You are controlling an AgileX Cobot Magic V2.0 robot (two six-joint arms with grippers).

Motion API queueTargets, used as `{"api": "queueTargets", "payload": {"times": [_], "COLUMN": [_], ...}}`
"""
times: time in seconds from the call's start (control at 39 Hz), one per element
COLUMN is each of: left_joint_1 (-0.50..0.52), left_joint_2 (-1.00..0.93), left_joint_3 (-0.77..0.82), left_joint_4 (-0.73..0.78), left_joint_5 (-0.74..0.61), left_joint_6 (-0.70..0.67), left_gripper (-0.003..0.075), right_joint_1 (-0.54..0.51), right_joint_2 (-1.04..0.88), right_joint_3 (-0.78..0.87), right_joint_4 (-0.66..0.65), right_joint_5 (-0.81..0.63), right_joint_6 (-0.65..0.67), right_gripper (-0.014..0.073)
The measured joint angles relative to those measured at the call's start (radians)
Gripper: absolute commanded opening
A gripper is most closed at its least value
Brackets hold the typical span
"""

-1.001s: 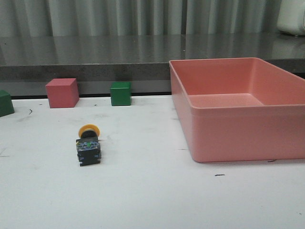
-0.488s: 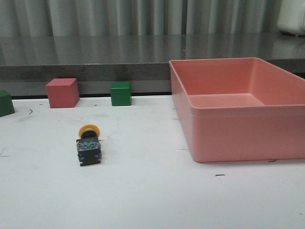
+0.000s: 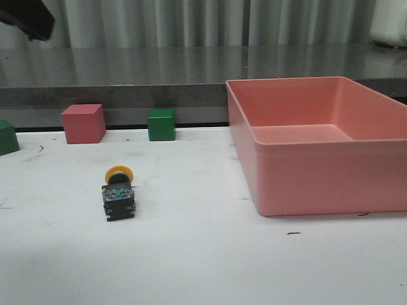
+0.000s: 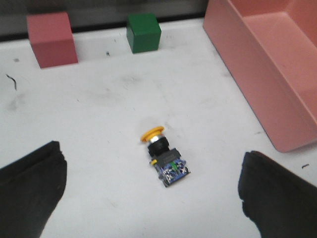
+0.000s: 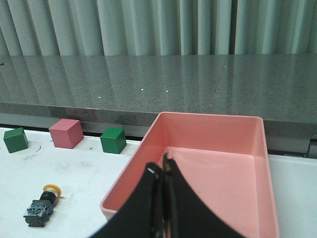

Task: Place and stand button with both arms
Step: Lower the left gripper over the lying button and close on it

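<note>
Two claws are at work here, and neither has touched anything yet. The left claw (image 4: 151,198) hangs above the desk (image 3: 203,254) with its fingers spread wide, and the push-button (image 4: 162,156) lies on the surface ahead of them, well clear of both. From the front only a dark corner of the left arm (image 3: 27,19) shows at the upper left edge. The right claw (image 5: 161,198) is held high and back, its two fingers pressed together with nothing between them, pointing nearly level toward the pink bin (image 5: 208,163).

The button lies on its side on the desk, left of centre, its yellow cap (image 3: 118,173) pointing away toward the back wall and its clear bluish contact block (image 3: 119,196) nearer the front edge. By my reckoning the task has barely begun: no grasp, no lift, and the button is not standing. All of that is left, and I would expect the left claw to come down on it first, since it is already aimed toward it at a slant.

Around it, a pink cube (image 3: 83,123) and a green cube (image 3: 161,124) sit along the back edge, well apart from the button, and a second green cube (image 3: 7,137) shows at the far left. The pink bin stands off to the right and is empty. Nothing lies close enough to the button to block a descent.
</note>
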State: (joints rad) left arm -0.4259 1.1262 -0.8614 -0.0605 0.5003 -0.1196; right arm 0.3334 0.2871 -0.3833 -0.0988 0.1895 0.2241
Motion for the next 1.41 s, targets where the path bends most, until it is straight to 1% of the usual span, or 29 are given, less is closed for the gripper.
{"api": "queueTargets", "payload": {"times": [0.18, 0.33, 0.46, 0.67, 0.98, 1.15, 1.26, 1.33, 1.41], "left_joint_1": [-0.002, -0.002, -0.002, -0.002, -0.002, -0.002, -0.002, -0.002, -0.002], "left_joint_2": [0.22, 0.392, 0.538, 0.711, 0.907, 0.986, 1.005, 1.008, 1.009], "left_joint_3": [-0.166, -0.314, -0.416, -0.523, -0.658, -0.717, -0.731, -0.734, -0.735], "left_joint_4": [-0.043, -0.082, -0.092, -0.094, -0.109, -0.112, -0.112, -0.112, -0.11], "left_joint_5": [0.209, 0.345, 0.442, 0.472, 0.488, 0.537, 0.553, 0.56, 0.565], "left_joint_6": [-0.002, -0.008, -0.059, -0.121, -0.13, -0.139, -0.145, -0.145, -0.145], "left_gripper": [0.0673, 0.0673, 0.0673, 0.0673, 0.0672, 0.0666, 0.0622, 0.0554, 0.0467], "right_joint_1": [0.0, 0.0, 0.0, 0.0, 0.0, 0.0, 0.0, 0.0, 0.0], "right_joint_2": [0.0, 0.0, 0.0, 0.0, 0.0, 0.0, 0.0, 0.0, 0.0], "right_joint_3": [0.0, 0.0, 0.0, 0.0, 0.0, 0.0, 0.0, 0.0, 0.0], "right_joint_4": [0.0, 0.0, 0.0, 0.0, 0.0, 0.0, 0.0, 0.0, 0.0], "right_joint_5": [0.0, 0.0, 0.0, 0.0, 0.0, 0.0, 0.0, 0.0, 0.0], "right_joint_6": [0.0, 0.0, 0.0, -0.001, -0.001, -0.001, -0.002, -0.002, -0.002], "right_gripper": [-0.0069, -0.0069, -0.0069, -0.0069, -0.0069, -0.0069, -0.0069, -0.0069, -0.0069]}}
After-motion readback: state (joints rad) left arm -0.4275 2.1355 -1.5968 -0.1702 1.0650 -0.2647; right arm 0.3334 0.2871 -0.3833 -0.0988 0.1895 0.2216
